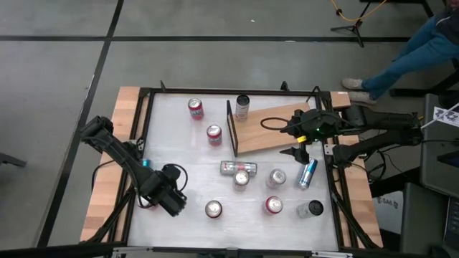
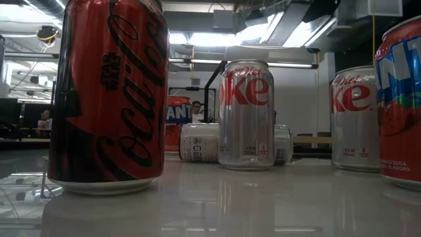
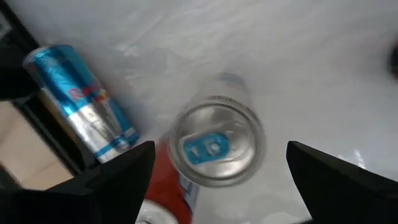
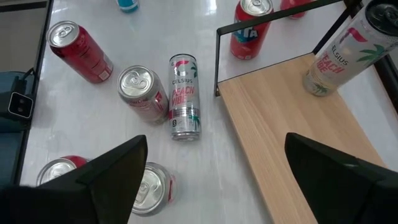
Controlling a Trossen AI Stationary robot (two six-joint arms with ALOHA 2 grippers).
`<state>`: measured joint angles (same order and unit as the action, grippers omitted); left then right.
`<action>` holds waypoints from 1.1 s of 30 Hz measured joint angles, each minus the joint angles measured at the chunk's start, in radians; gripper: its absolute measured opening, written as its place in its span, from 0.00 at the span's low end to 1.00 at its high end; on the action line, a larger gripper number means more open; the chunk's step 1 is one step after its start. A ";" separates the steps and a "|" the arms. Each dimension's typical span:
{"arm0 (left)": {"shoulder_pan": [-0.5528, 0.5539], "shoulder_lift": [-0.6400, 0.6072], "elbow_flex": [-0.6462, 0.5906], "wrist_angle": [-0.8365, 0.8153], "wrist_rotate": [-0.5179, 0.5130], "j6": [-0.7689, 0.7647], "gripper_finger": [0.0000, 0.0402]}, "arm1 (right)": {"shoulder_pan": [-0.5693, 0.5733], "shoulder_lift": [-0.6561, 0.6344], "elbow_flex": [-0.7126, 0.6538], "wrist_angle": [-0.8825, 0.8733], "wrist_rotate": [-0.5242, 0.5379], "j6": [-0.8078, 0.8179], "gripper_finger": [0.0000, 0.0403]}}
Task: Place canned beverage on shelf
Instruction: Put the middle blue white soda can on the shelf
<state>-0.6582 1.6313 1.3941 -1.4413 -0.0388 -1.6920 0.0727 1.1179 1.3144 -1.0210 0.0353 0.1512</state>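
The left gripper point(image 1: 174, 203) sits at the table's near-left corner, well apart from the shelf. Its fingers are spread wide with nothing gripped. Its wrist view shows 1 silver can top with a blue tab point(image 3: 214, 146) below the gap between the fingers, but I cannot tell whether either finger touches it.

At the table's middle, 1 slim white-and-silver can point(image 1: 238, 168) lies on its side among standing red cans point(image 1: 214, 134).

The flat light-brown wooden shelf with a thin black upright frame point(image 1: 269, 130) lies on the white tabletop point(image 1: 179, 143), toward the far right, with its frame at the left end. 1 tall pale can with pink lettering point(image 4: 333, 53) stands upright on the board just beside the frame.

The right gripper point(image 4: 216, 140) hovers over the board's right end, its fingers far apart and empty. The standing can is well ahead of it.

Just off the shelf's near right corner, 1 blue-and-silver can point(image 1: 307, 173) lies on its side.

In the low view, the large red cola can point(image 2: 108, 99) and the other close cans hide most of the shelf, and the picture's edge cuts off the rightmost can.
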 joint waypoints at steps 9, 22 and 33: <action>-0.003 0.013 -0.046 0.003 -0.024 0.000 0.89 | 0.000 0.000 0.000 0.000 0.000 -0.001 0.92; -0.003 0.013 -0.134 0.119 0.001 0.044 0.87 | 0.000 0.000 0.000 0.001 0.000 -0.001 0.92; 0.006 0.012 -0.134 0.121 0.000 0.077 0.61 | 0.000 0.000 0.000 0.001 0.000 -0.001 0.92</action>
<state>-0.6523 1.6432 1.2598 -1.3198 -0.0391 -1.6153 0.0723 1.1179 1.3140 -1.0203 0.0349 0.1505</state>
